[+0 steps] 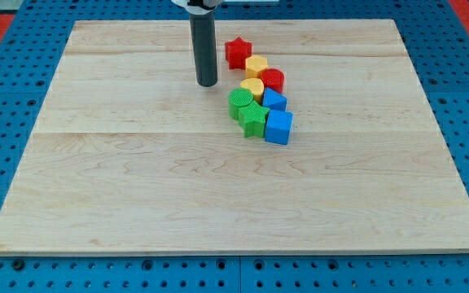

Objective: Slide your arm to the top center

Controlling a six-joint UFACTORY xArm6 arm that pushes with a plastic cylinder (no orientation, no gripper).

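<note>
My tip (208,83) rests on the wooden board (137,179) near the view's top centre, a little left of a cluster of blocks. The cluster runs down and to the right: a red star (237,52), a yellow hexagon (256,67), a red cylinder (272,80), a yellow rounded block (252,88), a small blue block (274,100), a green cylinder (240,103), a green star (253,119) and a blue cube (279,127). The tip touches none of them; the nearest are the red star and the yellow rounded block, to its right.
The board lies on a blue perforated table (6,146). The rod's shaft (203,45) rises from the tip to the view's top edge.
</note>
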